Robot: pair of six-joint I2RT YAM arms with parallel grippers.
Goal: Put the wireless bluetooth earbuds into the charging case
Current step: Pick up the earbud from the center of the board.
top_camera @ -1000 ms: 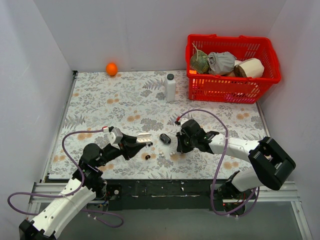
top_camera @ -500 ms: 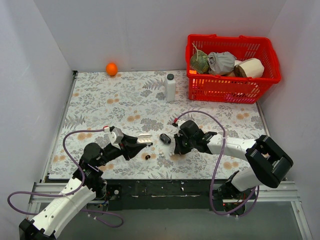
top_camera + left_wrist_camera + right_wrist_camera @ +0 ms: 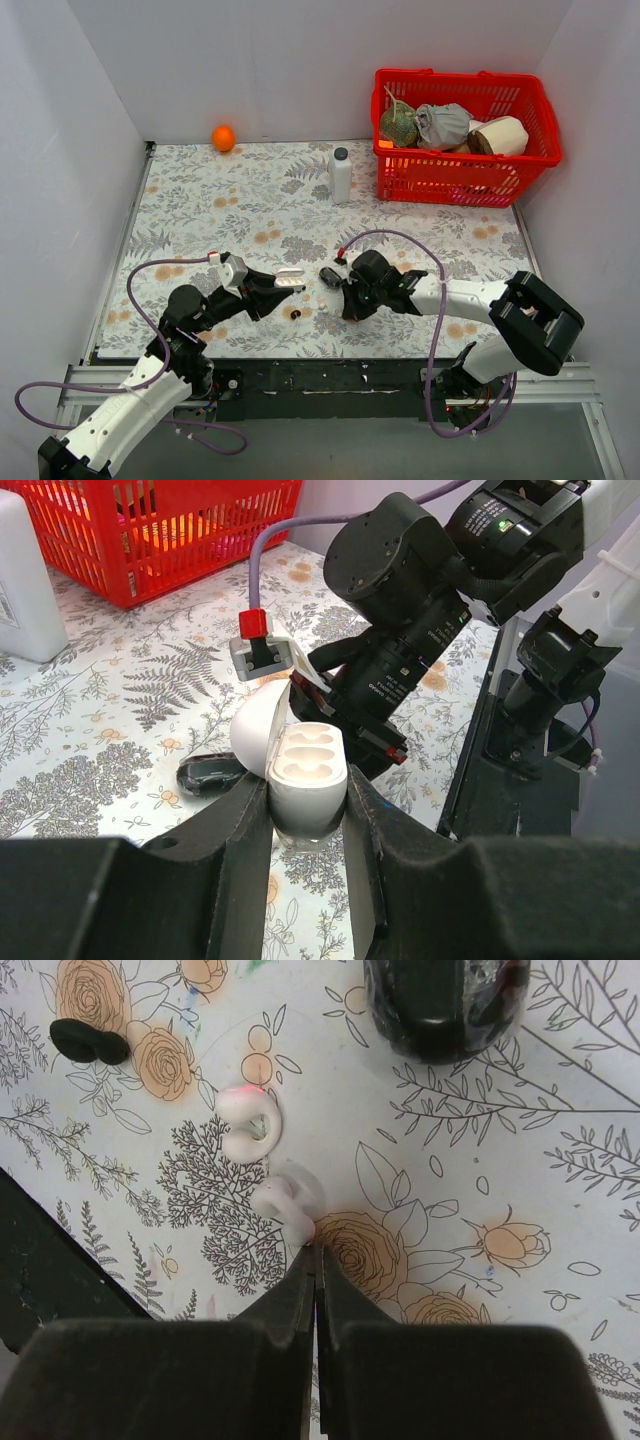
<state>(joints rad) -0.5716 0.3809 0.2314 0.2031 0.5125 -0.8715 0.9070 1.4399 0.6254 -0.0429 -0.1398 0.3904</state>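
Observation:
My left gripper [image 3: 287, 281] is shut on an open white charging case [image 3: 308, 770], its lid tipped back and both sockets empty, held well above the table. It also shows in the top view [image 3: 289, 275]. My right gripper [image 3: 316, 1252] is shut, and its tips touch the end of a white earbud [image 3: 290, 1200] lying on the table. A second white earbud [image 3: 248, 1125] lies just beyond it. A black earbud [image 3: 90, 1042] lies further left and also shows in the top view [image 3: 295, 314]. A closed black case [image 3: 445, 1000] lies ahead of the right gripper.
A red basket [image 3: 465, 150] with several items stands at the back right. A white bottle [image 3: 341, 175] stands beside it. An orange [image 3: 223, 137] lies at the back left. White walls close in the table on three sides.
My right gripper has moved left, toward the white earbuds and the left gripper. The left arm and the white case have hardly moved.

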